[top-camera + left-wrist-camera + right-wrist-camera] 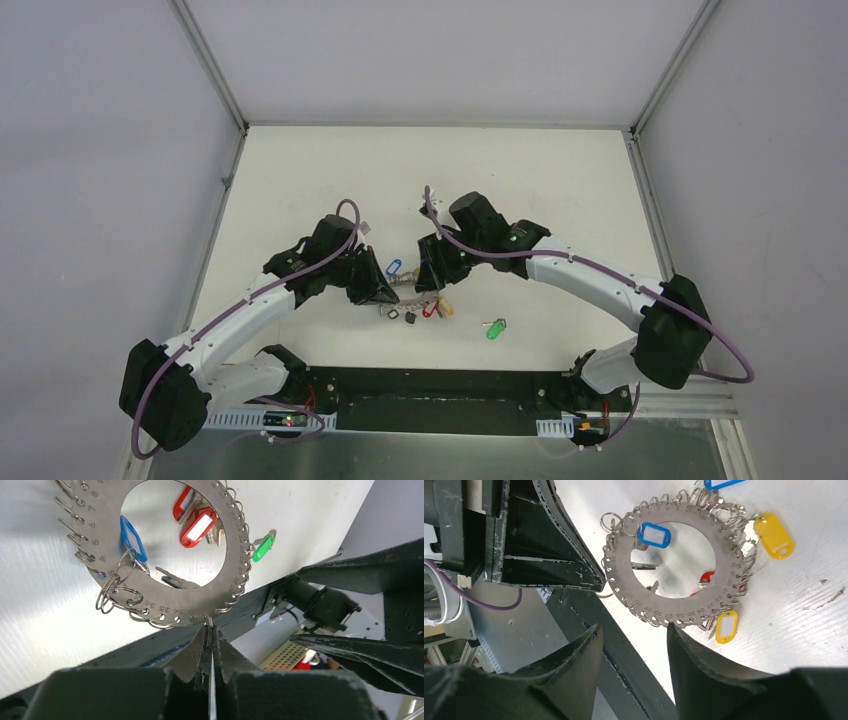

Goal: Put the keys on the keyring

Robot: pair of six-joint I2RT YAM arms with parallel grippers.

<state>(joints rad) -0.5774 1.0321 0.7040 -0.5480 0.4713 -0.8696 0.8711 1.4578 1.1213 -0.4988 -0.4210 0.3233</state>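
The keyring [185, 605], a flat numbered metal band edged with small split rings, stands between the two arms at the middle of the table [560, 180]. The left gripper [210, 630] has its jaws pressed together on the band's outer rim. The right gripper [633, 630] is about half open just beside the opposite edge; whether one fingertip touches the band cannot be told. The blue-tagged key [133, 538] hangs across the band's opening from a split ring at the rim, its blade hard to make out. The green-tagged key [496, 328] lies flat on the table, apart from the keyring, toward the right arm. Red tags [198, 526] show partly through the hole, yellow tags [774, 535] lie around the rim, and another blue tag is cut off at the top of the right wrist view
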